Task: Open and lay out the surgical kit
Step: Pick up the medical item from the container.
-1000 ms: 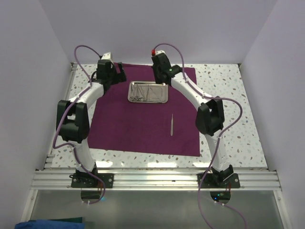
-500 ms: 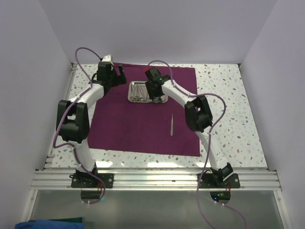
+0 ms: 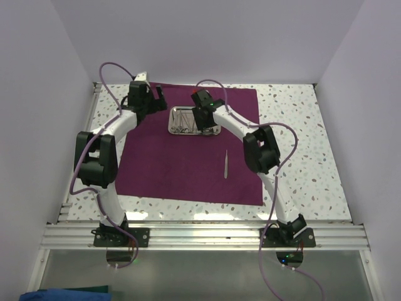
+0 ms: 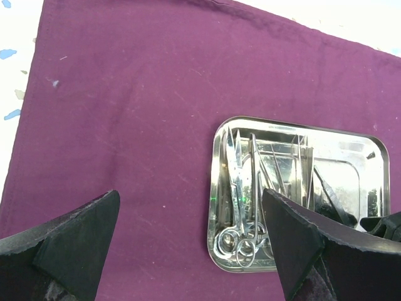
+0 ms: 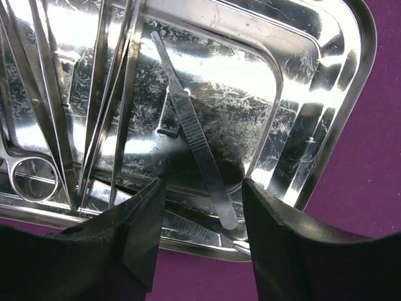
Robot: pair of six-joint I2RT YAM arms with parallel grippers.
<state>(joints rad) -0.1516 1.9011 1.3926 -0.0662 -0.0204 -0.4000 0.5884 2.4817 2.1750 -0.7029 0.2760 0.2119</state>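
Right claw parted astride slim instrument in tray, left claw spread, empty

open cloth around lone tweezers, tray crowded, right hand over it

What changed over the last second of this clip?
The right gripper came down over the tray's right half. Its open fingers now straddle a flat tool lying there, with nothing gripped. The left gripper, cloth and the tweezers on it stayed put.
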